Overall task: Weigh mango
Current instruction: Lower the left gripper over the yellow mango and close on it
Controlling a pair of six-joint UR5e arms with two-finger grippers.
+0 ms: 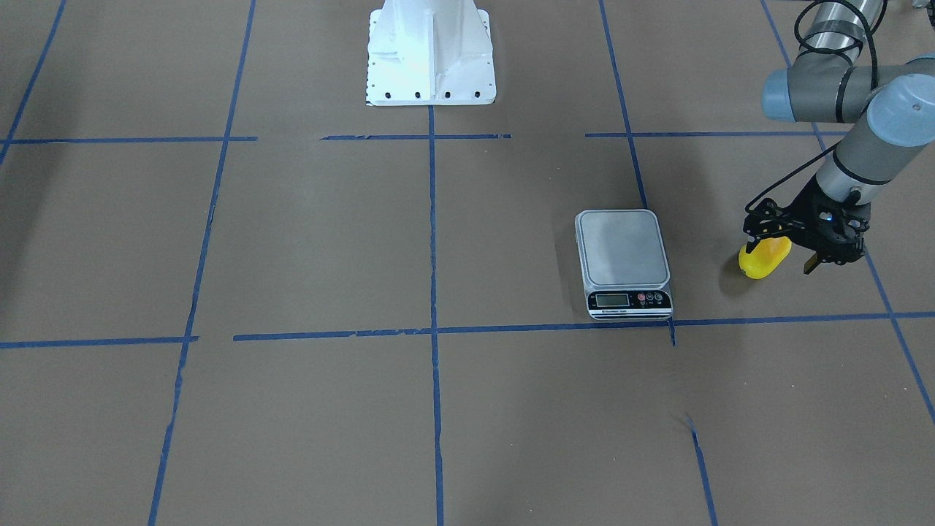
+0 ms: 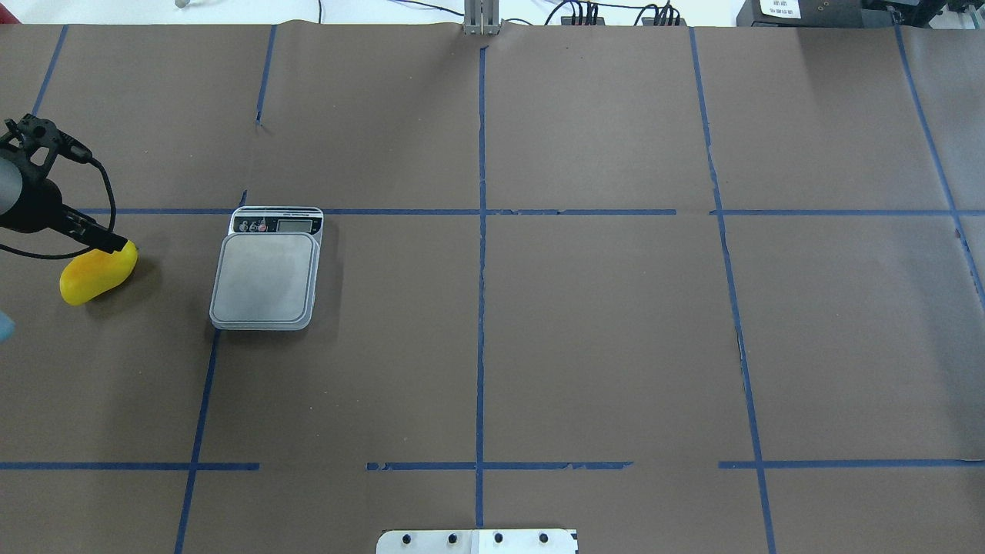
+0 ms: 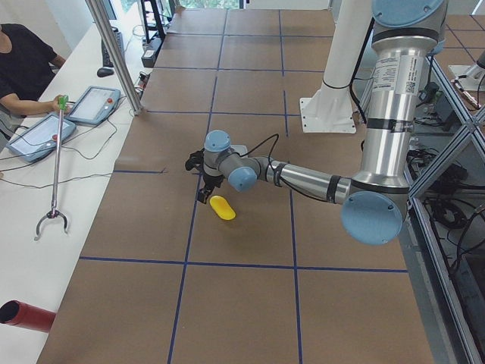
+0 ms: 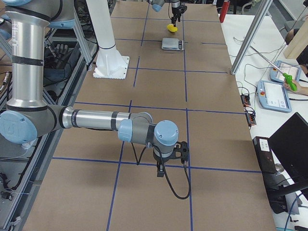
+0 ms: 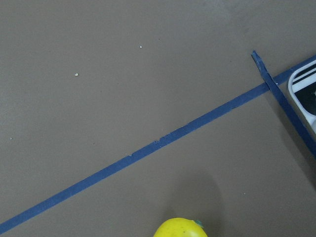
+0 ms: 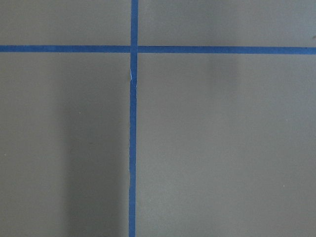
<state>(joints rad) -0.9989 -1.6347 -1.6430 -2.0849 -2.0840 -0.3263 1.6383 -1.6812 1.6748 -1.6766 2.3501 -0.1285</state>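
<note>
Brown taped table, glossy oblong yellow mango, orange blush, left pincer spread astride it.

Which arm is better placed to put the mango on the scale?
Left. The left gripper hovers right at the mango, which lies beside the scale; the right gripper is far off at the table's other end.

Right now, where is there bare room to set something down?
The whole half right of the centre tape line in the overhead view is bare, as is the stretch between scale and base plate. It's crowded only far left: the left hand hovers at the mango.
</note>
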